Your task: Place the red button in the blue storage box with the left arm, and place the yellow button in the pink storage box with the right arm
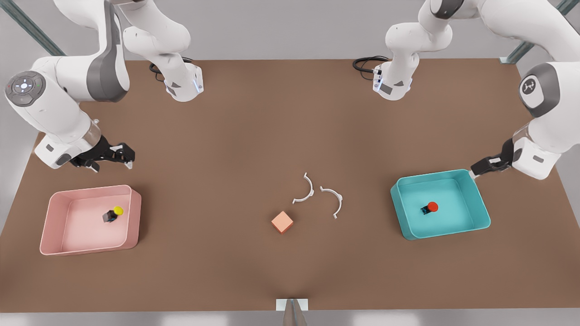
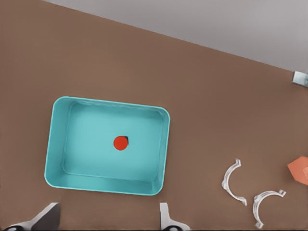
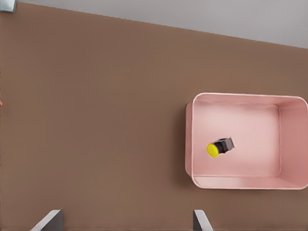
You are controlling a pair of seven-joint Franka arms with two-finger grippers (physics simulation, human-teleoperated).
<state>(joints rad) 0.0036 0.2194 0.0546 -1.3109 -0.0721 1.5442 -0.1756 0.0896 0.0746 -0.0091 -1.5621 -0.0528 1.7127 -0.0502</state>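
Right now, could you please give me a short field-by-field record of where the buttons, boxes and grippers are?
red button: lying inside the blue box, near its middle
yellow button: on its side inside the pink box
left gripper: open, empty, beside the blue box's far corner at the front view's right
right gripper: open, empty, behind the pink box at the front view's left
orange cube: on the table, mid-front
two white curved clips: on the table, just behind the cube
task state: both buttons appear placed

We see a simulated robot lab: bare brown surface, two white arms bolted on, grey walls, metal struts
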